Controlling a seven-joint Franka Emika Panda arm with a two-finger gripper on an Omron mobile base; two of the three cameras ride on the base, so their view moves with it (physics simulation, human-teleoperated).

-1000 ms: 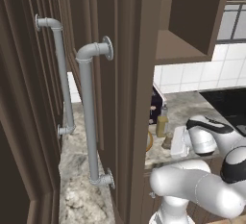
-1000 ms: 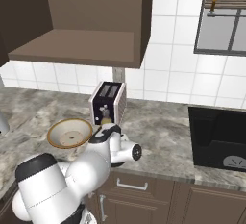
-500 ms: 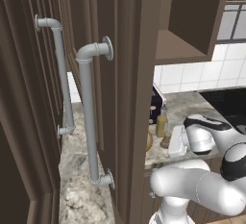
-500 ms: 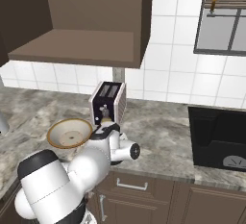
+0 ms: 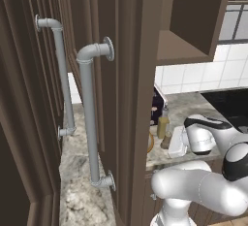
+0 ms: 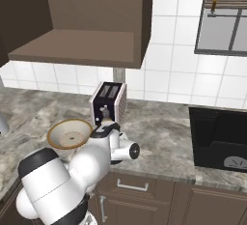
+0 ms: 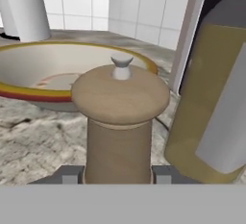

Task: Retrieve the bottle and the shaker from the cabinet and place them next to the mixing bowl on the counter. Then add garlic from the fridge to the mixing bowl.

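**Shaker gripped low beside the bowl, bottle standing at its side**

At the far left of the left base view the dark cabinet [image 5: 121, 74] has its doors shut, their grey pipe handles [image 5: 89, 118] running top to bottom, and the plain open shelf to the right shows bare wood. Below it runs the marbled counter [image 6: 164, 132]. On that counter sits the mixing bowl [image 6: 70, 133], tan-orange at the rim and pale inside, just in front of the toaster [image 6: 109, 103].

Moving right from the bowl in the hand view, the brown shaker [image 7: 120, 122] stands upright on the stone, its rounded cap and small knob against the bowl's rim behind it. The gripper [image 7: 115, 174] is closed on the shaker's lower body, a dark finger tip [image 7: 67, 175] pressed against each side. Whether the shaker's base touches the counter I cannot tell.

Just to the right of the shaker stands the olive-yellow bottle [image 7: 211, 103], upright and close beside it, with the toaster's dark side behind. From the left base view the bottle [image 5: 162, 123] stands on the counter near the cabinet's edge, with the white hand right beside it.

At the far right lies the black sink [image 6: 219, 139], well apart from the bowl.
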